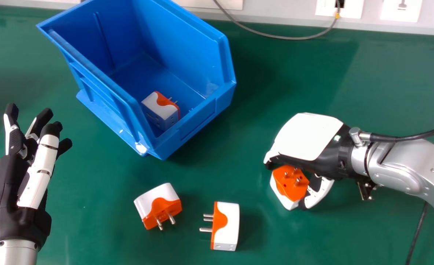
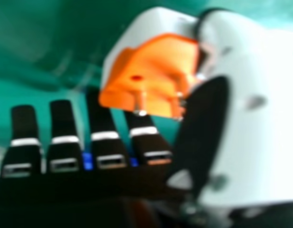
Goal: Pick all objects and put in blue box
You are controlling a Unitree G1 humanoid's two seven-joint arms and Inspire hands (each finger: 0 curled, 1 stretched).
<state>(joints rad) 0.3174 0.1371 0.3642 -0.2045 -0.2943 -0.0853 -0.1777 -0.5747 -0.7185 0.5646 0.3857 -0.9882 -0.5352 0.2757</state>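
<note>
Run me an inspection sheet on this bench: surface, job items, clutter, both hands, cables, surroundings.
Surface: green tabletop.
Job items: blue box with a white-and-orange plug adapter visible inside; two loose adapters in front of it.
Clutter: nothing seen.
Hands: left hand open, empty; right hand open around another adapter.
Cables: grey cable along the back; black cable at the right wrist; dark cable below the right forearm.
Surroundings: pale wall with white plates.
</note>
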